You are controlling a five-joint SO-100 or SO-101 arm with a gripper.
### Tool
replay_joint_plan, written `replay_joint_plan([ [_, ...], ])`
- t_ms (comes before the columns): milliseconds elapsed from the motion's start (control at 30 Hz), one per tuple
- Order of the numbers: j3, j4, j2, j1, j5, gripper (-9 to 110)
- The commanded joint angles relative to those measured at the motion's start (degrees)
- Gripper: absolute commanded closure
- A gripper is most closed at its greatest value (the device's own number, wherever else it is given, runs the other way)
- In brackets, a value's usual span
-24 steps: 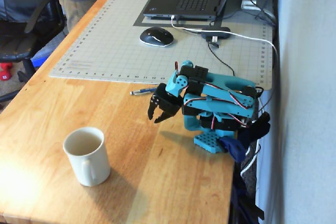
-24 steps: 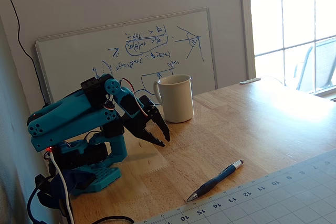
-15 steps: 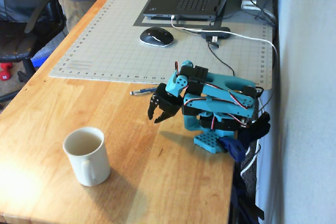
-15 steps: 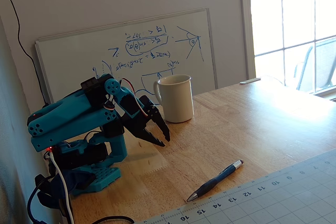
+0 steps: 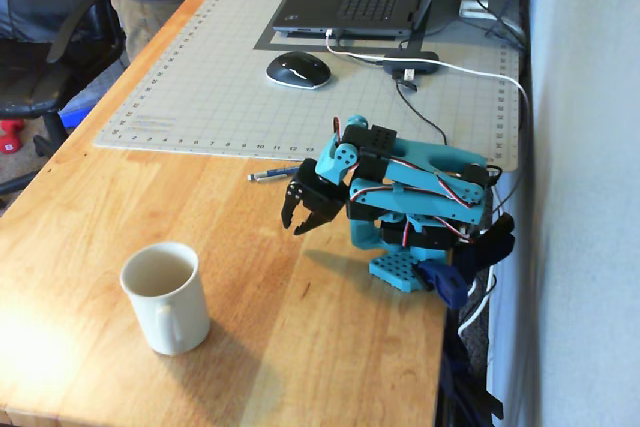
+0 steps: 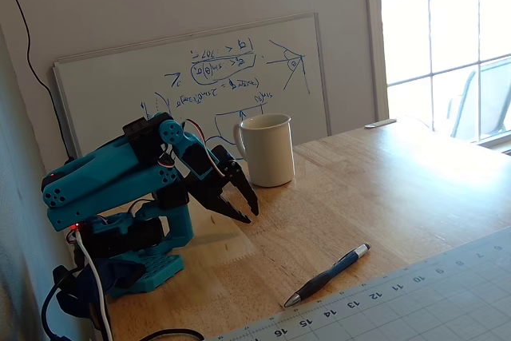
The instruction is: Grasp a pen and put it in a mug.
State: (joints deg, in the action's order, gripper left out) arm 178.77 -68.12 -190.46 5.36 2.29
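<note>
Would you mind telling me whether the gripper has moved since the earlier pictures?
No. In both fixed views the gripper keeps its place relative to the mug and pen.

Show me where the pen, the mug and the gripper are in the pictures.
pen (image 6: pixel 327 275): a fixed view, middle of its dark barrel.
mug (image 5: pixel 176 312): a fixed view, outer wall beside the handle.
gripper (image 6: pixel 249 213): a fixed view, between the black fingertips.

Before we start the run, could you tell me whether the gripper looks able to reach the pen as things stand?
Probably yes: the gripper hangs open above bare wood, and nothing stands between it and the pen, which lies flat beside the cutting mat.
</note>
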Motion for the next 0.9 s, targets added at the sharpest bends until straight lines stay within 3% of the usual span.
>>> replay_joint_plan([
  [0, -1.5, 1.0, -1.3, 0.8, 0.4, 97],
  [300, -11.2, 0.7, 3.4, 6.7, -0.4, 97],
  [867, -36.9, 0.9, 35.4, 33.8, -0.5, 96],
])
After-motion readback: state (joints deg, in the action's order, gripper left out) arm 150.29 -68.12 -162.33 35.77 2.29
